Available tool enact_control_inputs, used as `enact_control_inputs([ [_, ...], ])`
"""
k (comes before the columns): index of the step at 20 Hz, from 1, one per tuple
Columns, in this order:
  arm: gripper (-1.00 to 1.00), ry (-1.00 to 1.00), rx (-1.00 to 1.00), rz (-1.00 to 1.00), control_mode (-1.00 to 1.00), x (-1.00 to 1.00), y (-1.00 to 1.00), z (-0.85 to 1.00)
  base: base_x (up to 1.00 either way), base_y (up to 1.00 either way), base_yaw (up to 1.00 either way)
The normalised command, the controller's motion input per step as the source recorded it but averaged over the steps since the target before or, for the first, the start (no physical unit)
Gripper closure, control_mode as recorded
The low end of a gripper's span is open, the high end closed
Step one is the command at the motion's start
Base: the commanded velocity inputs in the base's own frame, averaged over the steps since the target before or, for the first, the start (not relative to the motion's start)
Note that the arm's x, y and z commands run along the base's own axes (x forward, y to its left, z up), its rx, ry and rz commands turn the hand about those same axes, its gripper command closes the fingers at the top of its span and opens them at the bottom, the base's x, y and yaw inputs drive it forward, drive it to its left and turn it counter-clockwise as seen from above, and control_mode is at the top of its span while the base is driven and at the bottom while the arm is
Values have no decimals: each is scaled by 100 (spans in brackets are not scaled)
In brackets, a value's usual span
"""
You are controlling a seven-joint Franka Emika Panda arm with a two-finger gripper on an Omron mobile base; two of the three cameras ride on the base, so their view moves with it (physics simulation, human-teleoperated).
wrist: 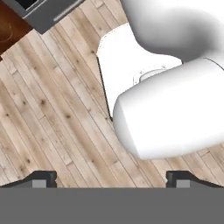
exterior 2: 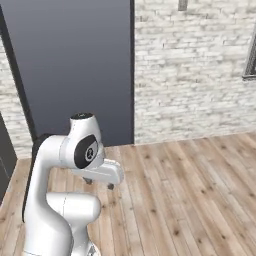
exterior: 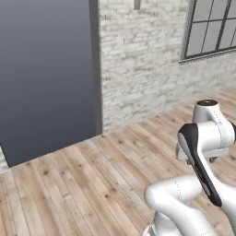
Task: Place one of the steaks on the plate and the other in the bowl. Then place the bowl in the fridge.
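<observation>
Gripper is hanging wide open, holding nothing, pointing down at plank floor; grey panel is getting cropped by frame edges.

Wood floor wide open ahead. Big grey panel and brick wall block far side; window up high.

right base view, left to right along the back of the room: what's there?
Brick wall strip → tall grey panel → white brick wall → window edge. The arm stands in front, lower left.
</observation>
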Motion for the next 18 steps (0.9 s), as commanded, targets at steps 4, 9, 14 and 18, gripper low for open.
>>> enact_control_inputs([
  [4,-100,0,0,0,100,0,0,0,5,8,44],
  [9,-100,0,0,0,100,0,0,0,59,3,48],
  [14,-100,0,0,0,100,0,0,0,53,-10,50],
  [18,-100,0,0,0,100,0,0,0,60,-51,18],
])
